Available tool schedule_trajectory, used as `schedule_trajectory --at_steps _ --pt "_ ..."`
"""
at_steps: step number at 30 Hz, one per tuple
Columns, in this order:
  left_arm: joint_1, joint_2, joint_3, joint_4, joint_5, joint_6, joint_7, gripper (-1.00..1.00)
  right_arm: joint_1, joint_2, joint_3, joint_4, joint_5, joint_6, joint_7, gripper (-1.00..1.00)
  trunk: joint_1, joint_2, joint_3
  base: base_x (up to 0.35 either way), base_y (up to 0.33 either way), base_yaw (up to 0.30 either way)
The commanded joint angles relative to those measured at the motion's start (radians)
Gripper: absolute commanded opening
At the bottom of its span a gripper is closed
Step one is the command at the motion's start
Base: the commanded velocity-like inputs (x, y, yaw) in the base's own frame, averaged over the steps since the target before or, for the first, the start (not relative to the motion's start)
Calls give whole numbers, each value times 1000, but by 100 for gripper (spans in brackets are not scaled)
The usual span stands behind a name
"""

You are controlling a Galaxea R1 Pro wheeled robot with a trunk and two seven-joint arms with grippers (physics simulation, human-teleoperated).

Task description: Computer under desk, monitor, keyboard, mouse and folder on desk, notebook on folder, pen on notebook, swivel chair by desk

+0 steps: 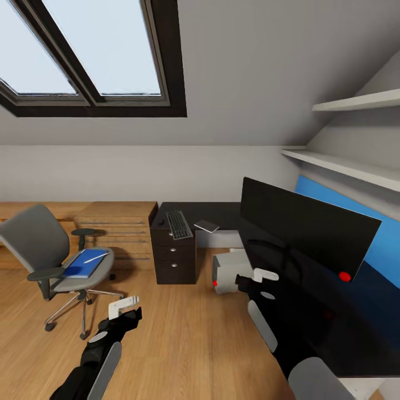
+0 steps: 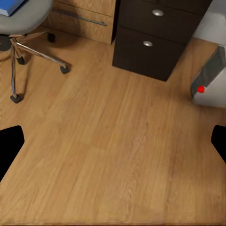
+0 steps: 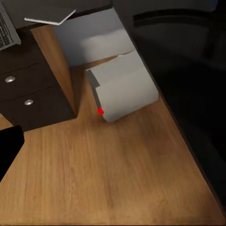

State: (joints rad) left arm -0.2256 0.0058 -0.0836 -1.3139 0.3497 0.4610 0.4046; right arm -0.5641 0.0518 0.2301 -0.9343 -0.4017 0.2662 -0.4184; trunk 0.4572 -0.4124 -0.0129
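While we are facing the desk (image 1: 222, 214), the monitor (image 1: 303, 228) is standing on its near wing, the keyboard (image 1: 179, 224) is lying above the drawers (image 1: 175, 258), and the computer (image 1: 230, 270) is sitting on the floor beneath. We are hanging both arms over the wooden floor, the left gripper (image 1: 126, 309) spread apart; whether the right gripper (image 1: 261, 278) is released or clenched we cannot tell. The folder (image 1: 83, 264), pen (image 1: 95, 257) atop it, is resting on the swivel chair (image 1: 53, 258), left of the desk.

Both arms reach forward and low, left gripper (image 1: 129, 310) with its black fingers spread wide, right gripper (image 1: 260, 276) held higher; can't tell how its jaws stand.
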Motion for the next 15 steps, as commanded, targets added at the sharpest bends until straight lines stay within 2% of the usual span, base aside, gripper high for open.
schedule_trajectory --at_steps 1,3,4,8,12,15 --pt "-3 1 -1 10 8 5 9 100 -2 -5 4 18 -6 -3 -8 100 1 -2 -1 0 0 0" --pt "-6 1 2 36 6 9 8 100 -4 -17 5 56 -3 -28 -9 100 1 -2 -1 0 0 0" --pt "-9 10 4 57 2 13 8 100 -6 -61 7 93 5 -106 -10 100 1 -2 -1 0 0 0" --pt "-10 14 2 63 -7 14 8 100 -6 -93 7 99 5 -140 -10 100 1 -2 -1 0 0 0" --pt "-10 13 1 79 -11 14 9 100 -6 -103 8 90 6 -151 -10 100 1 -2 -1 0 -15 0" --pt "-11 13 1 87 -13 14 10 100 -5 -108 7 82 7 -155 -11 100 1 -2 -1 0 -139 0"
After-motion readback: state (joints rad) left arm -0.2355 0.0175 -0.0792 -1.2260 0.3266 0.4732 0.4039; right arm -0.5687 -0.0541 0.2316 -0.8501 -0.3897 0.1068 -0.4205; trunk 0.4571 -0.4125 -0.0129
